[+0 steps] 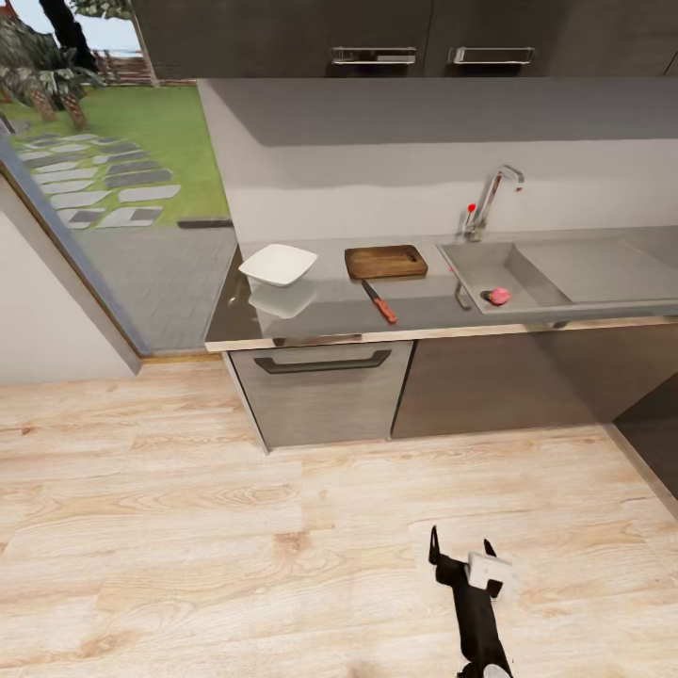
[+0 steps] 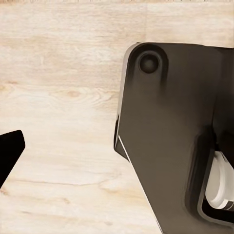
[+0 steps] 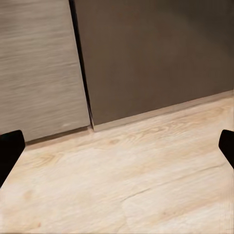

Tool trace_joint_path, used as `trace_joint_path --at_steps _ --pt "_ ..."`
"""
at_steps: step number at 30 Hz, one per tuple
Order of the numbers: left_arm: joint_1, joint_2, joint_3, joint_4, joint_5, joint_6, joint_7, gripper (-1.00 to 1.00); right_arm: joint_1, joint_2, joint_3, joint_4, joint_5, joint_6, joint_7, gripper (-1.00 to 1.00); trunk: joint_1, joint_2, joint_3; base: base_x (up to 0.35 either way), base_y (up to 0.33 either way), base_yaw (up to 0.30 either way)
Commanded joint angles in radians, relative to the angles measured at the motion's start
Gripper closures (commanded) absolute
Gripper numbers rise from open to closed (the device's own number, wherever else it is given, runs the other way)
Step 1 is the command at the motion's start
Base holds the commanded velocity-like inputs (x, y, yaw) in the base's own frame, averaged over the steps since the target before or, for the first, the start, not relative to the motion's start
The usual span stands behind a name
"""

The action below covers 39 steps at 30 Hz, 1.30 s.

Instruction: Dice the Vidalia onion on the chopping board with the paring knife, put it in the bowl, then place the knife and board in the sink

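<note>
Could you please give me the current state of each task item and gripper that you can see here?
Vidalia onion: whole, lying in the sink.
Chopping board: flat on the countertop, bare.
Paring knife: flat on the countertop, by the board.
Bowl: upright, empty.
Right gripper: open, empty, over the floor.

Onion (image 1: 499, 296) in sink (image 1: 556, 273); knife (image 1: 379, 301) beside board (image 1: 386, 261); bowl (image 1: 278, 265) left.

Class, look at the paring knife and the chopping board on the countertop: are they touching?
Cannot tell. In the head view the paring knife lies just in front of the chopping board, its blade tip reaching the board's near edge, but the picture shows neither contact nor gap plainly.
</note>
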<state>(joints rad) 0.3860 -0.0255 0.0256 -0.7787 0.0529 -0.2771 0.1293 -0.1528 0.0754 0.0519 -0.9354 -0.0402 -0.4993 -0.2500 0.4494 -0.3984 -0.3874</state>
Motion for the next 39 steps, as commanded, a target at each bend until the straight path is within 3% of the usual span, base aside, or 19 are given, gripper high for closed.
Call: trace_joint_path --at_steps 1,4,6,7,11,13,18,21,26,29,39 --pt "0.001 -0.001 0.001 -0.002 0.005 -0.002 0.000 -1.00 -0.001 -0.009 0.003 -0.057 -0.005 0.065 -0.006 -1.00 0.001 -0.002 -0.001 0.000 0.000 0.000" --pt "0.001 -0.001 0.001 -0.002 0.005 -0.002 -0.001 -1.00 -0.001 -0.030 0.005 -0.218 -0.005 0.170 -0.010 -1.00 0.001 -0.002 -0.001 0.000 0.000 0.000" --pt "0.001 -0.001 0.001 -0.002 0.005 -0.002 -0.001 -1.00 -0.001 -0.032 0.006 -0.277 -0.005 0.182 -0.015 -1.00 0.001 -0.002 -0.001 0.000 0.000 0.000" --pt "0.001 -0.001 0.001 -0.002 0.005 -0.002 -0.001 -1.00 -0.001 -0.034 0.007 -0.341 -0.004 0.173 -0.034 -1.00 0.001 -0.002 -0.001 0.000 0.000 0.000" --pt "0.001 0.000 0.001 -0.002 0.005 -0.002 -0.001 -1.00 0.016 -0.034 0.009 -0.414 0.023 0.081 -0.094 -1.00 0.001 -0.002 -0.001 0.000 0.000 0.000" --pt "0.001 0.000 0.001 -0.002 0.005 -0.002 0.000 -1.00 0.064 -0.034 0.009 -0.470 0.055 0.065 -0.101 -1.00 0.001 -0.002 -0.001 0.000 0.000 0.000" --pt "0.001 0.000 0.000 -0.002 0.005 -0.002 -0.001 -1.00 0.182 -0.034 0.011 -0.592 0.072 0.058 -0.104 -1.00 0.001 -0.002 -0.001 0.000 0.000 0.000" --pt "0.001 -0.001 0.001 -0.002 0.006 -0.002 -0.001 -1.00 0.233 -0.033 0.012 -0.620 0.079 0.041 -0.104 -1.00 0.001 -0.002 -0.001 0.000 0.000 0.000" --pt "0.001 0.001 0.001 -0.002 0.006 -0.002 -0.001 -1.00 0.341 -0.032 0.012 -0.636 0.084 -0.098 -0.104 -1.00 0.001 -0.002 -0.001 0.000 0.000 0.000" --pt "0.001 0.000 0.001 -0.001 0.006 -0.002 -0.001 -1.00 0.414 -0.031 0.014 -0.639 0.109 -0.164 -0.104 -1.00 0.001 -0.002 -0.001 0.000 0.000 0.000" --pt "0.001 0.001 0.001 0.000 0.007 -0.002 -0.001 -1.00 0.450 -0.029 0.015 -0.598 0.128 -0.274 -0.104 -1.00 0.001 -0.002 -0.001 0.000 0.000 0.000"
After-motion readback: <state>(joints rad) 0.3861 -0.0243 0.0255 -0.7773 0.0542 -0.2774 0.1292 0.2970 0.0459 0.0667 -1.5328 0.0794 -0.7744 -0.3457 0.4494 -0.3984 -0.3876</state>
